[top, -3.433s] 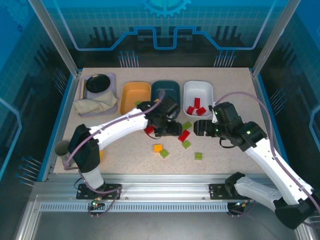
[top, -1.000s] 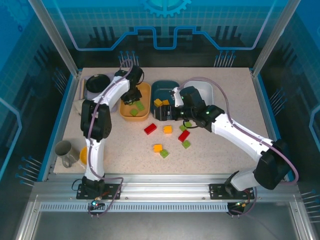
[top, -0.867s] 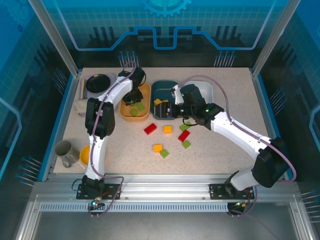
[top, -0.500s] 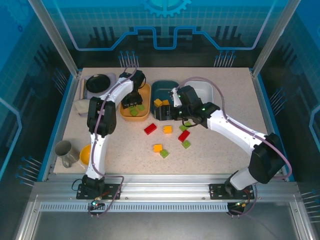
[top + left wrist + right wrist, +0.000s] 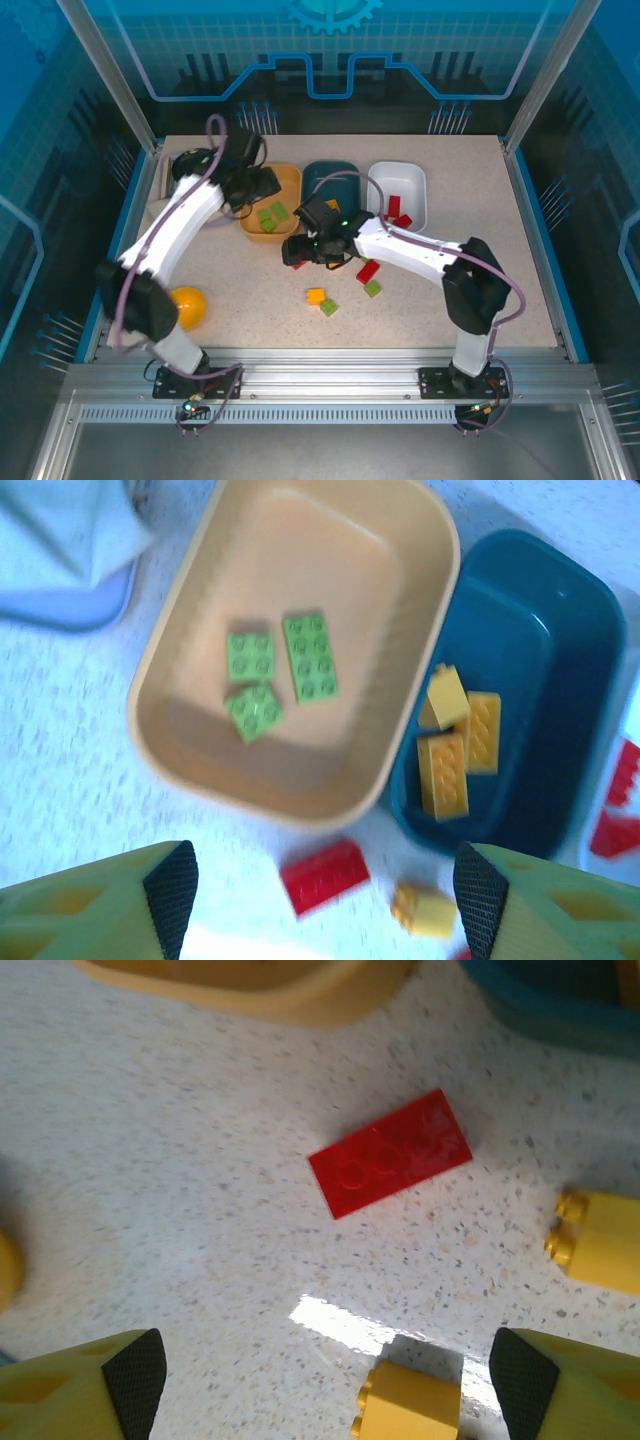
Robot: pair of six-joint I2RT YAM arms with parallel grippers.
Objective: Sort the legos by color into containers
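Though untouched, red lego [image 5: 390, 1152] beneath right tool [image 5: 327, 1380]

Left arm [image 5: 178, 228]: showing white rounded shells, with black joints breaking them up.
Right arm [image 5: 412, 256]: showing the same white shells and black joints.
Cables [image 5: 213, 135]: grey-purple, looping free of each arm near the wrist.
Bases [image 5: 196, 380]: showing as squat black mounts.
Left gripper [image 5: 322, 892]: wearing yellow-green fingers [image 5: 70, 905] with black textured pads [image 5: 172, 888].
Right gripper [image 5: 325, 1365]: wearing yellow fingers [image 5: 50, 1390], with black pads lining their inner faces.
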